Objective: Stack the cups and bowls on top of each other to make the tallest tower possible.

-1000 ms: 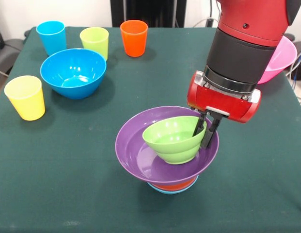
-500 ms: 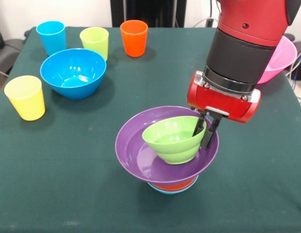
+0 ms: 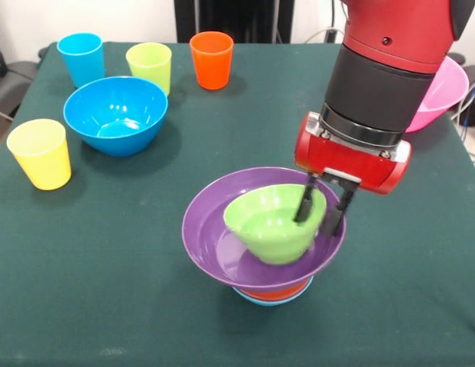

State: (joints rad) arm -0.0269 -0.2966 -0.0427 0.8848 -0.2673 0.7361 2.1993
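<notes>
Since a second ago the claw has spread its fingers: one now stands inside the green bowl, the other outside its wall, apart and no longer pinching the rim. Released, the green bowl is settling more upright, its axis still leaning off vertical. It sits inside the purple bowl, which rests on the orange bowl and light-blue bowl at the base of the tower, on the green counter.

My worry is that a finger lifting away snags the green wall and drags the bowl askew, or rocks the wide purple bowl on its narrow footing.

Well apart wait the blue bowl, yellow cup, blue cup, lime cup, orange cup and pink bowl.
</notes>
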